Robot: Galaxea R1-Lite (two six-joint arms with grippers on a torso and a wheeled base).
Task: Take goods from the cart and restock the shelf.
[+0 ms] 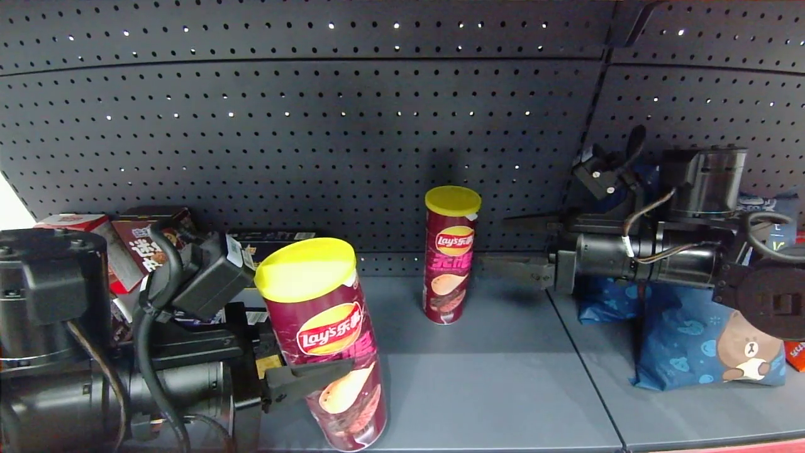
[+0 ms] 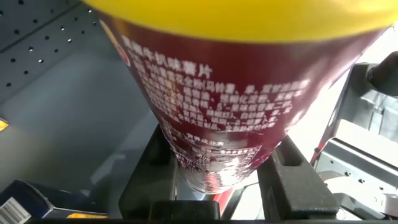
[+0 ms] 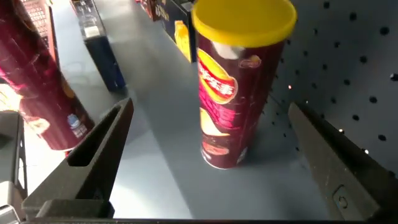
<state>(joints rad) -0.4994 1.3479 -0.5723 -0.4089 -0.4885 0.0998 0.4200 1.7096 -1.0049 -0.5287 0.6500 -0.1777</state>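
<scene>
A maroon chips can with a yellow lid (image 1: 327, 340) is held tilted at the front left of the grey shelf (image 1: 503, 384). My left gripper (image 1: 314, 371) is shut on its lower body; in the left wrist view the fingers (image 2: 149, 177) clamp both sides of the can (image 2: 230, 112). A second, identical can (image 1: 449, 255) stands alone at the middle back of the shelf. My right gripper (image 1: 503, 242) is open just right of it, fingers pointing at it without touching. In the right wrist view that can (image 3: 239, 93) stands beyond the spread gripper (image 3: 210, 106), with the held can (image 3: 37, 81) farther off.
Red and dark snack boxes (image 1: 144, 239) crowd the back left of the shelf. Blue bags with a bear print (image 1: 698, 340) lie at the right under my right arm. A black pegboard wall (image 1: 314, 126) closes the back. Bare shelf lies between the two cans.
</scene>
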